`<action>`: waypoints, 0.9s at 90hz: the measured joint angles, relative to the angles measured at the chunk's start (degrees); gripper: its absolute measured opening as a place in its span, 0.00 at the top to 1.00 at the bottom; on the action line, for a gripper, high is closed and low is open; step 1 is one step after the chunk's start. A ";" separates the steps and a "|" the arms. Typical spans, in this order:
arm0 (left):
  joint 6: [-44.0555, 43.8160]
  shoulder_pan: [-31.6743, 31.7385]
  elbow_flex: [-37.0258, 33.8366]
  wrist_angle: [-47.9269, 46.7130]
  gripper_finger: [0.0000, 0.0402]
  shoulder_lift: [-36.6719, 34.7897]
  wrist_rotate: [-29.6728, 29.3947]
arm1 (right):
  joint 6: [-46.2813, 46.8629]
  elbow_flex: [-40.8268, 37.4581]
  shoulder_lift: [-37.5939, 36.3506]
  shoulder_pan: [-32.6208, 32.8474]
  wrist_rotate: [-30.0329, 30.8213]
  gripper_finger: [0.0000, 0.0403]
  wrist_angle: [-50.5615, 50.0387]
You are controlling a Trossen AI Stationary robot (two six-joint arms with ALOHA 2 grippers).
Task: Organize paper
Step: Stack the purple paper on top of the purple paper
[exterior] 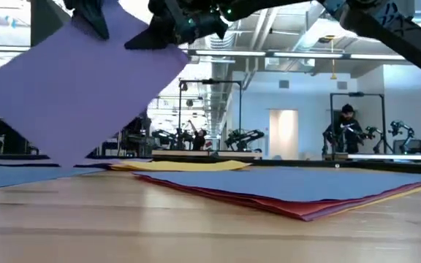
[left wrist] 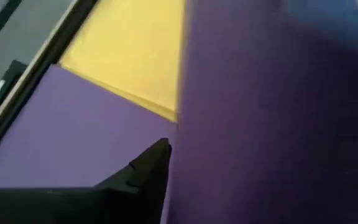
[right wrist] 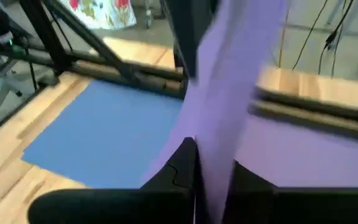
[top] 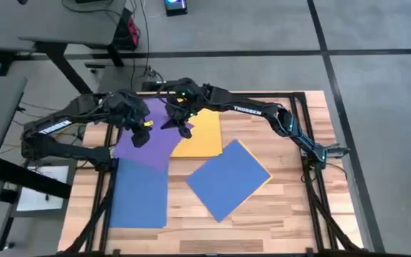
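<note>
On the table (top: 291,207), one sheet of paper (exterior: 79,88) hung tilted in the air at the upper left of the low view. The right gripper (top: 182,123) pinched its top edge, and the left gripper (top: 140,133) sat just left of that one. In the high view, a flat sheet (top: 202,135) lay at upper centre, beside both grippers. Another sheet (top: 140,194) lay at the lower left. A skewed stack of sheets (top: 228,178) lay at lower centre, its lower sheets poking out under the top one. A printed sheet (top: 41,187) lay off the table's left edge.

Grey tiled floor (top: 377,64), grey desk (top: 63,21), ceiling strip lights (exterior: 298,55) beyond.
</note>
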 joint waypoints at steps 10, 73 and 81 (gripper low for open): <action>1.41 0.45 0.02 0.43 0.86 1.11 0.54 | 3.56 0.09 -0.17 0.00 -0.02 1.00 1.81; -10.65 15.70 -8.30 -0.30 1.00 4.05 -5.98 | 26.64 0.11 -0.17 -12.79 -0.33 0.53 -19.91; -14.39 18.52 -11.31 2.00 1.00 4.14 -5.70 | 25.97 0.11 -0.17 -15.83 -0.25 0.51 -22.32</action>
